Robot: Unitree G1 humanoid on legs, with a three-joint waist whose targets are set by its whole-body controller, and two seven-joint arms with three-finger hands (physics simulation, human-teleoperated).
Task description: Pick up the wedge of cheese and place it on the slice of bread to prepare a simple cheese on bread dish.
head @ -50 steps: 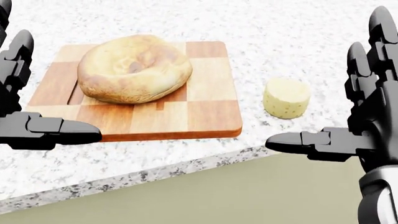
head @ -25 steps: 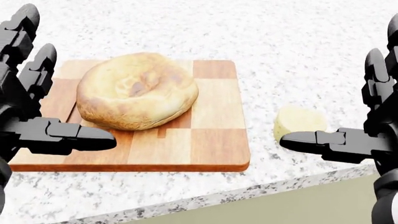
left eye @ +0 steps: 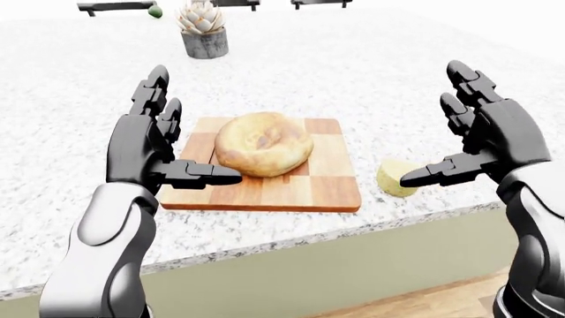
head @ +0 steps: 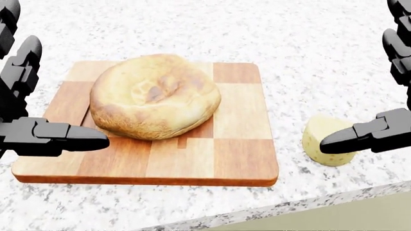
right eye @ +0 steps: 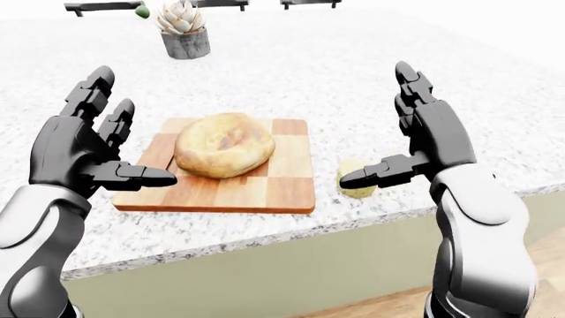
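Left-eye view: one round bread lies on one checkered wooden cutting board, and one cheese wedge sits on the speckled granite desk just right of the board, apart from it. One potted succulent stands near the top.

Head view: the left robot hand hovers over the board's left edge, fingers spread and holding nothing. The right robot hand hangs beside the cheese, fingers apart, its thumb crossing the cheese's right side.

Right-eye view: below the desk edge runs an olive cabinet face, with wooden floor at bottom right.
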